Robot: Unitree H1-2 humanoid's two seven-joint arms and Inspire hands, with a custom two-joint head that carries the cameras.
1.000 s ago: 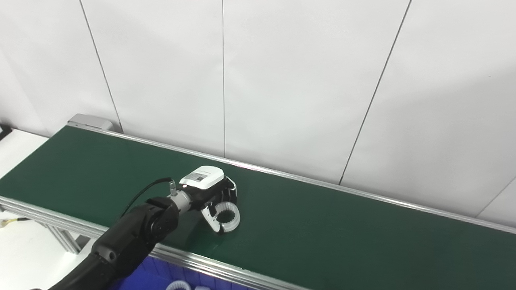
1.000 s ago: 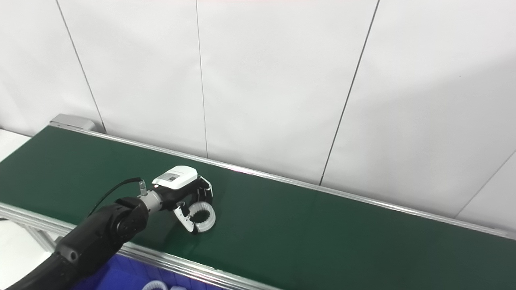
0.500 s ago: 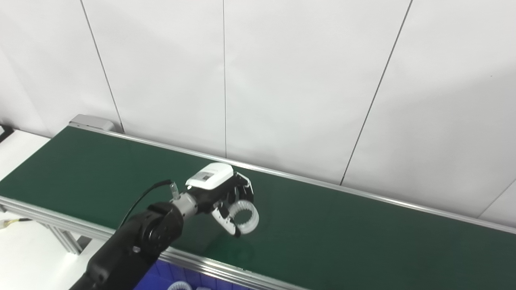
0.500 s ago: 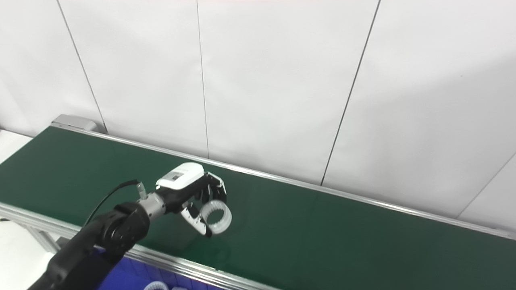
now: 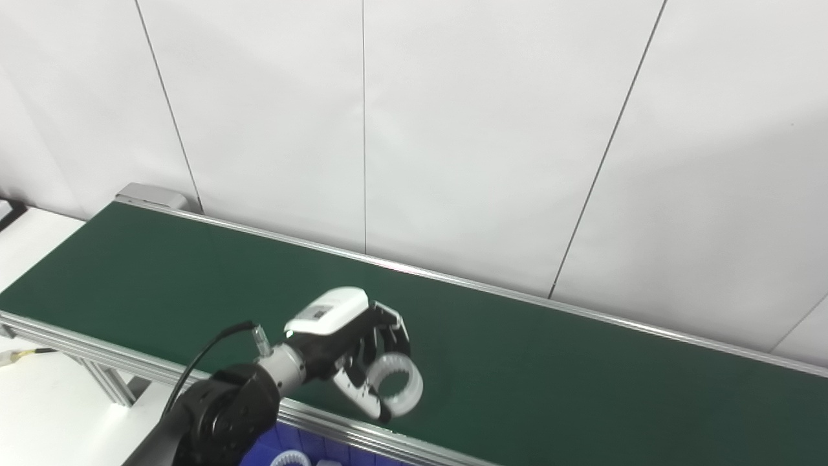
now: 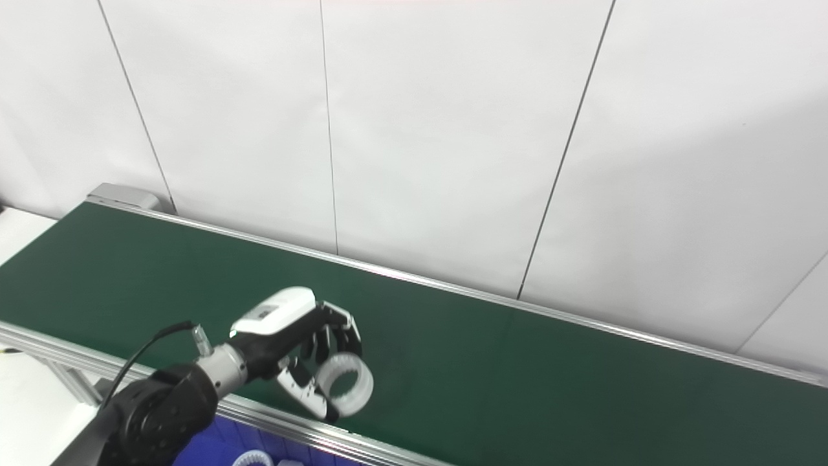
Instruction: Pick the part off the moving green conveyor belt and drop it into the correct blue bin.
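Left hand is wrapped around the part, a white toothed ring, with the fingers curled over its top edge and the thumb hooked under at about 7 o'clock. The ring hangs in the air over the near edge of the green conveyor belt, clear of the surface.

My guess is it's light, stiff plastic: it holds its round shape in the grip. Looks smooth on the outside, so probably a bit slippery. Gripping it from the outside, fingers over the top and thumb below, seems the safest hold, and that's roughly what's going on here.

Counts: one ring in the hand, none on the belt. Down at 6 o'clock, under the belt's rail, a sliver of the blue bin peeks out with at least one more white ring in it, the rest is cut off. Right hand isn't in either view.
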